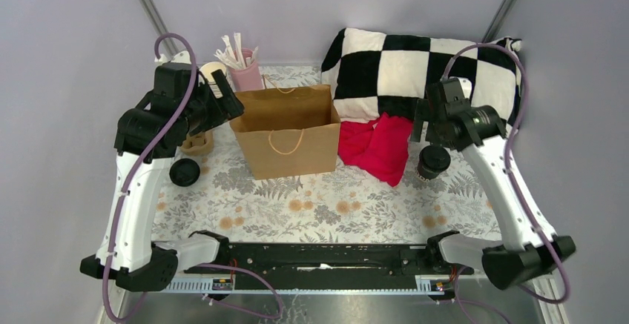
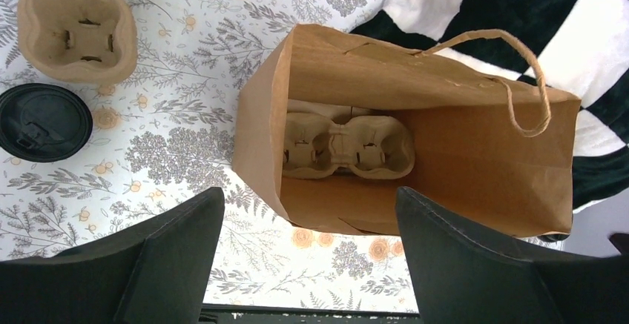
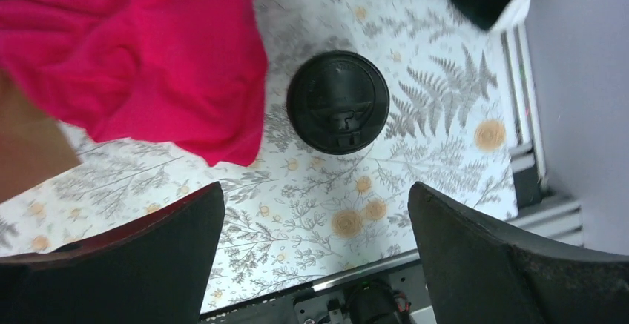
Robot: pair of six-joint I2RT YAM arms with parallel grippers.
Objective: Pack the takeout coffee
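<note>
One lidded takeout coffee and a loose black lid are on the floral table. The loose lid is left of the brown paper bag [image 1: 289,135] [image 2: 460,153]. The coffee [image 1: 434,162] [image 3: 337,111] stands at the right, beside the red cloth. The bag stands upright and open, with a cardboard cup carrier [image 2: 347,146] lying inside it. My left gripper [image 1: 226,101] [image 2: 310,205] hovers open above the bag's left side, holding nothing. Above the coffee, my right gripper [image 1: 426,127] [image 3: 317,198] is open and empty.
A second cardboard carrier [image 1: 197,143] [image 2: 78,24] sits on the table at the far left. A pink cup of straws [image 1: 245,72] and a stack of lidless cups [image 1: 213,72] stand behind it. A checkered pillow [image 1: 415,72] and the red cloth [image 1: 378,146] [image 3: 148,50] lie right of the bag.
</note>
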